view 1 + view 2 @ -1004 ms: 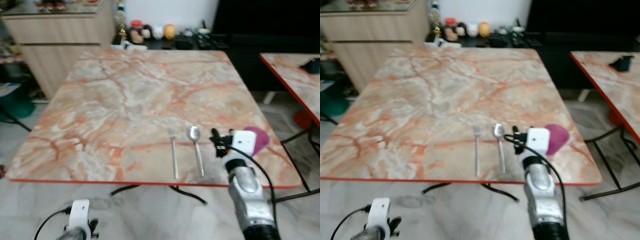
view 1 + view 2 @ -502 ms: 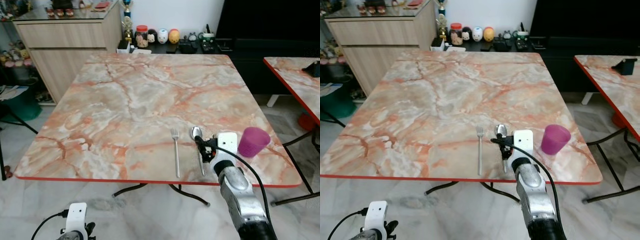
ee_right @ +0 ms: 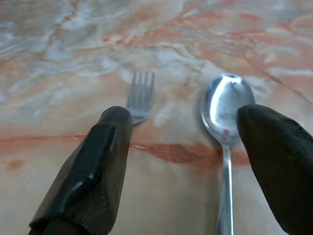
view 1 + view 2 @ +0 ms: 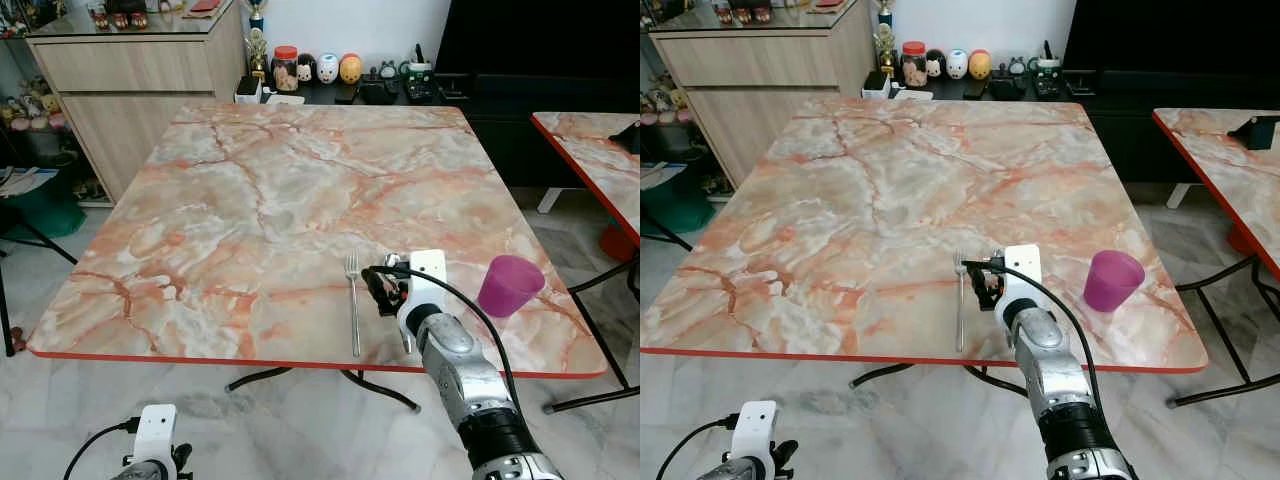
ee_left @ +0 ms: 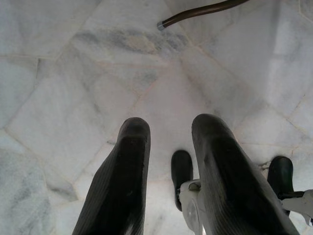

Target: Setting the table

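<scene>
A silver fork (image 4: pixel 351 305) and a silver spoon (image 3: pixel 227 105) lie side by side near the front edge of the marble table (image 4: pixel 260 200). A purple cup (image 4: pixel 508 285) stands upright to their right. My right gripper (image 4: pixel 381 290) hovers low over the heads of the two utensils. In the right wrist view it is open (image 3: pixel 182 117), one finger (image 3: pixel 93 171) beside the fork's tines (image 3: pixel 139 95), the other finger (image 3: pixel 279 166) just past the spoon's bowl. My left gripper (image 5: pixel 168 127) hangs idle over the floor, fingers slightly apart.
A second marble table (image 4: pixel 590 150) stands to the right across a narrow gap. Behind the table are a wooden cabinet (image 4: pixel 130 80), a low shelf with jars and figurines (image 4: pixel 330 70) and a black screen (image 4: pixel 540 40). Metal table legs (image 4: pixel 380 385) spread over the white floor.
My right gripper has moved left, from in front of the purple cup to over the spoon and fork. The camera has also shifted. The utensils and cup have stayed put.
</scene>
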Motion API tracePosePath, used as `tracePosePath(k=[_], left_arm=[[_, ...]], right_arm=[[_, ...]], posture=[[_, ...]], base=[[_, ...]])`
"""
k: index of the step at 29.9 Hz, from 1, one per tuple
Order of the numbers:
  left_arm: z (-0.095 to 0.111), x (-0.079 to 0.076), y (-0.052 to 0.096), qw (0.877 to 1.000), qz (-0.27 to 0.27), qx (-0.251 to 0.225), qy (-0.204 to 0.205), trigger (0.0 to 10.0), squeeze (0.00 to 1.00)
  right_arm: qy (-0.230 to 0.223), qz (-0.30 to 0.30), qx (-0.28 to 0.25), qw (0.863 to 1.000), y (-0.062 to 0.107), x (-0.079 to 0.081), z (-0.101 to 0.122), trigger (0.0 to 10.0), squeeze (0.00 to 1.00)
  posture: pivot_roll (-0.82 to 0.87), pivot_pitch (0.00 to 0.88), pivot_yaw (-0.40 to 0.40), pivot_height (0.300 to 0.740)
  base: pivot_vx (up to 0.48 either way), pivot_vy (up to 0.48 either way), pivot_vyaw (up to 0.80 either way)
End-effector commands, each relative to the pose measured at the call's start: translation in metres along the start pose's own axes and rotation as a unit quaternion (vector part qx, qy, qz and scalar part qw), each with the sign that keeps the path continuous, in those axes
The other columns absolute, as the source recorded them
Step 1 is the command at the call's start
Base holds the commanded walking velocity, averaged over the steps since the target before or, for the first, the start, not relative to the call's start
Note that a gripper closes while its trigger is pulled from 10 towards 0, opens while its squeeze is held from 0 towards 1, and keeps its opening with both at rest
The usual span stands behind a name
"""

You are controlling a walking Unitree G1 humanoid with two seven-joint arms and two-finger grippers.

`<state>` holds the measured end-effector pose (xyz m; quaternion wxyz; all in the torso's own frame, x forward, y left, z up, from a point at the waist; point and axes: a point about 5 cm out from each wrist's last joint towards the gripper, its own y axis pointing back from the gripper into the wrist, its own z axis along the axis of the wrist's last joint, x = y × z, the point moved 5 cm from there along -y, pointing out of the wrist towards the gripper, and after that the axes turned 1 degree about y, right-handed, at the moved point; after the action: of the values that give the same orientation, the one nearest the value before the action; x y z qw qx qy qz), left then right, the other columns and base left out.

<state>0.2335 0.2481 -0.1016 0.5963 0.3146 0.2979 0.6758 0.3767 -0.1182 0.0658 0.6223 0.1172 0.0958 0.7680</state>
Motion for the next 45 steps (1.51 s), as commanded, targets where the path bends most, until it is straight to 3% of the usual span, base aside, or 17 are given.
tracePosePath(k=[1,16,43,44,45], left_arm=[[-0.003,0.0,0.0,1.0,-0.001,0.008,-0.003,10.0,0.0],[-0.003,-0.001,0.0,1.0,-0.002,0.008,-0.005,10.0,0.0],[-0.005,-0.003,0.0,1.0,-0.004,0.011,-0.005,10.0,0.0],[-0.005,-0.003,0.0,1.0,-0.005,0.011,-0.004,10.0,0.0],[-0.005,-0.003,0.0,1.0,-0.005,0.011,-0.004,10.0,0.0]], right_arm=[[-0.003,-0.008,0.002,1.0,-0.002,-0.002,0.003,10.0,0.0],[-0.001,-0.057,0.041,0.998,0.0,-0.021,-0.013,10.0,0.0],[-0.005,-0.065,0.085,0.994,0.002,-0.028,-0.037,10.0,0.0],[-0.004,-0.065,0.084,0.994,0.002,-0.029,-0.037,3.3,0.0],[-0.004,-0.065,0.084,0.994,0.002,-0.029,-0.037,3.3,0.0]], posture=[[-0.09,0.0,-0.002,0.736],[-0.08,0.0,-0.003,0.736],[-0.08,0.0,-0.013,0.736],[-0.08,0.0,-0.014,0.736],[-0.08,0.0,-0.014,0.736]], base=[[0.0,0.0,0.0],[0.0,0.0,0.0],[0.0,0.0,0.0],[0.0,0.0,0.0],[0.0,0.0,0.0]])
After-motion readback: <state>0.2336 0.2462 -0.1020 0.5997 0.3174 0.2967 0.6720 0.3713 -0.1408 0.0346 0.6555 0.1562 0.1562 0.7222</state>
